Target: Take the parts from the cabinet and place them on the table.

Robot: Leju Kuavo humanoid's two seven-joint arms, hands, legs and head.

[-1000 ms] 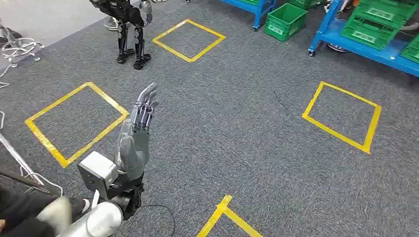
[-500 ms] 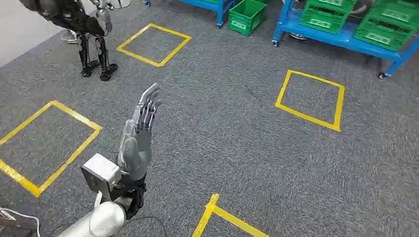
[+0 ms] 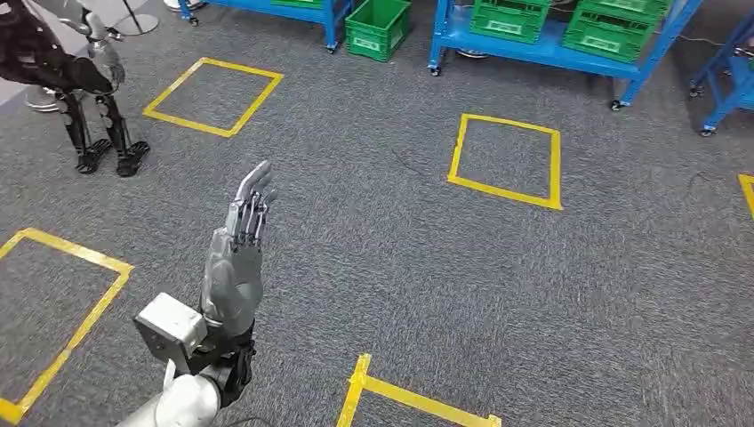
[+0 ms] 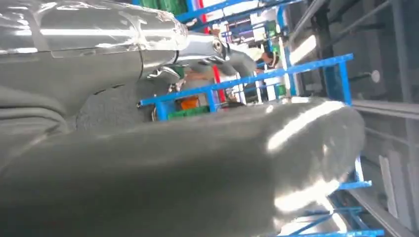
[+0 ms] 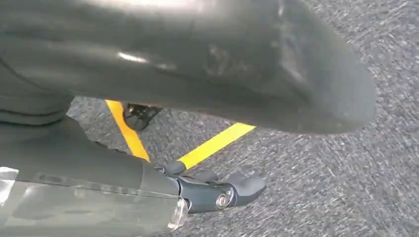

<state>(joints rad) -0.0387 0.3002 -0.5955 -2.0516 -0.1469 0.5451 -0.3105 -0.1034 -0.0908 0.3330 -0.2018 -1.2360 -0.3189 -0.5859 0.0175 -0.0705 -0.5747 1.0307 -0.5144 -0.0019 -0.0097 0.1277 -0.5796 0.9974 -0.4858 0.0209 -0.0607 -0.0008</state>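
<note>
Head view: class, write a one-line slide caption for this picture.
The robot's left hand is raised, open and empty, over grey carpet marked with yellow tape squares; green crates sit by blue racks beyond.

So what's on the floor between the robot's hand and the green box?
Head view: just bare grey carpet between the raised left hand and the green box. A yellow tape square lies off to one side.

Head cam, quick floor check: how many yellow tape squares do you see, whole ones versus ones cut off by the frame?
Whole yellow squares: 2
Cut-off yellow squares: 3
Total: 5
</note>
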